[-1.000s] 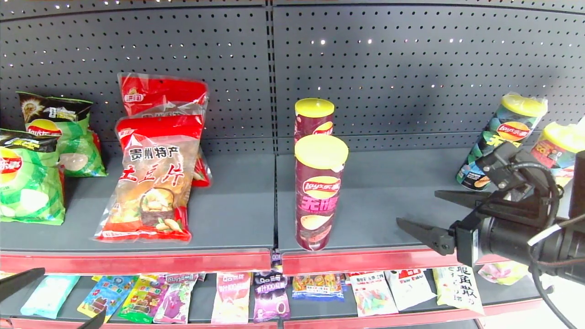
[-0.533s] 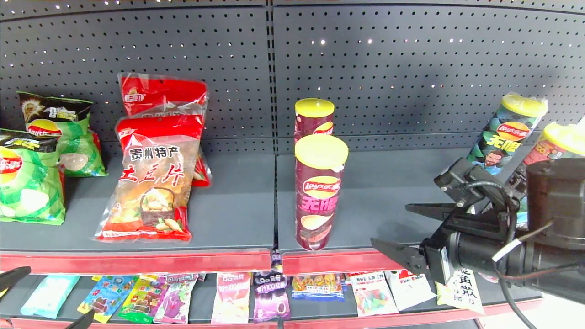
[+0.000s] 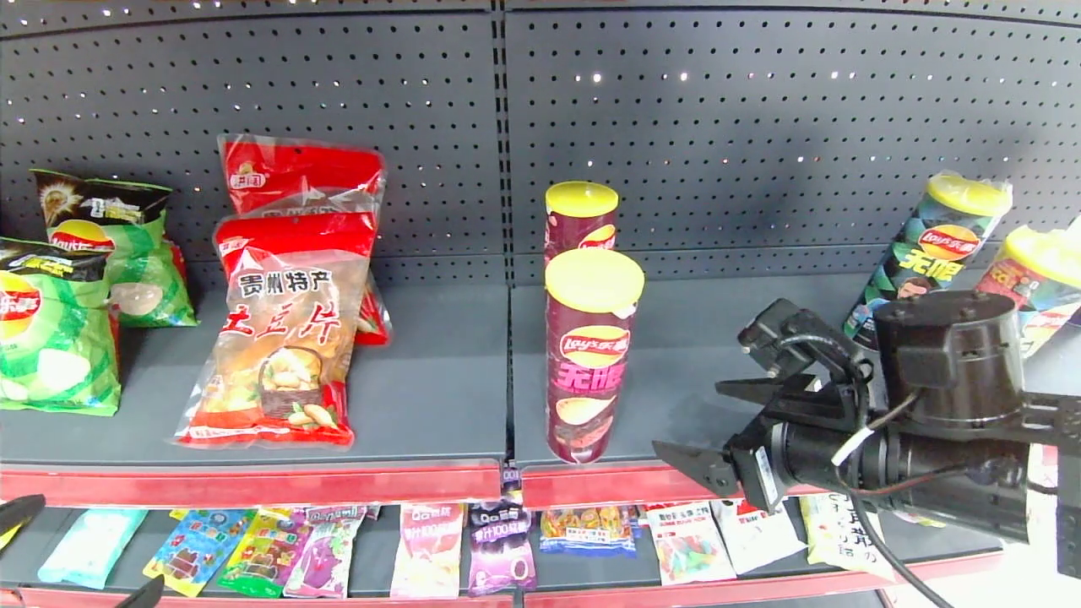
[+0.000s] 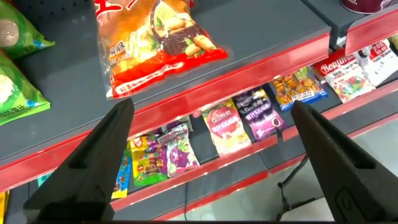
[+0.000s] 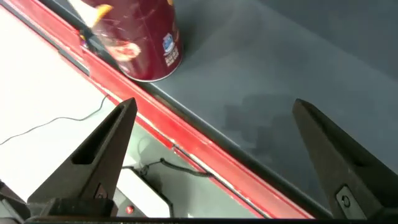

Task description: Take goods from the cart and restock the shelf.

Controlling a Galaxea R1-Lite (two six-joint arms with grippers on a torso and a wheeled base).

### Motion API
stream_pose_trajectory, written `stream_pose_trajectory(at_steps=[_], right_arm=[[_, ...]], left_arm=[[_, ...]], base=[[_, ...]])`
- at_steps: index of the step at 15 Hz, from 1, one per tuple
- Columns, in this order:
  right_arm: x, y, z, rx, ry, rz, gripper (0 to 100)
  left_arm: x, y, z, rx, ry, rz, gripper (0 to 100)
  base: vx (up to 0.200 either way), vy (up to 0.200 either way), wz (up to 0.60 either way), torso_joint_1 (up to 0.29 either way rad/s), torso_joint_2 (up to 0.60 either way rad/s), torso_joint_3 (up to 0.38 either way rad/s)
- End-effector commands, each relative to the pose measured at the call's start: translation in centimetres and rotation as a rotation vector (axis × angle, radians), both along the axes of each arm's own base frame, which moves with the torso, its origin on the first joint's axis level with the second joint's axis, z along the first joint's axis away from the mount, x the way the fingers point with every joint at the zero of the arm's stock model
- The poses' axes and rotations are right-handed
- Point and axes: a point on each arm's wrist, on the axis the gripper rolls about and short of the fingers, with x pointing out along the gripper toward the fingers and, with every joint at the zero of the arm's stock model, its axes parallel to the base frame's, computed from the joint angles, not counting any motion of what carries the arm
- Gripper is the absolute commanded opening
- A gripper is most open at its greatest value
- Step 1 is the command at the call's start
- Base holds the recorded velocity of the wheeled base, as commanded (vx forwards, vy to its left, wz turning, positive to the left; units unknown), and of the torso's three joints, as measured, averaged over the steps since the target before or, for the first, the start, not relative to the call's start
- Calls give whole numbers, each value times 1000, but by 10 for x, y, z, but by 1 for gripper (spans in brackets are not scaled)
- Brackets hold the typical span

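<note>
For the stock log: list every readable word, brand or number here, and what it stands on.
Front purple can: logo and big characters; print is not quoted here.
Red-and-clear snack bag: big characters, likewise.
Green chip bag: logo, likewise.
Lower-shelf packets: some readable print, likewise.

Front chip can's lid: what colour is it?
Yellow lid on a maroon chip can; the head view shows it best.
</note>
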Motion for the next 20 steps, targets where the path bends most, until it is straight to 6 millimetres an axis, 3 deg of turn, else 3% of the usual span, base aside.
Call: stream_pose_trajectory(at_steps=[1,10,20], right_arm=[[8,8,-7,-22,19,-1,100],[29,28,-14,-44,22,-9,100],[31,30,-15,-48,25,-10,100]], left_arm=[[0,0,0,-1,-4,0,100],[-3,1,1,-28,-13,6,100],[-2,1,2,-32,-12,8,100]], base=[[0,0,0,0,0,0],[0,0,0,0,0,0],[0,0,0,0,0,0]])
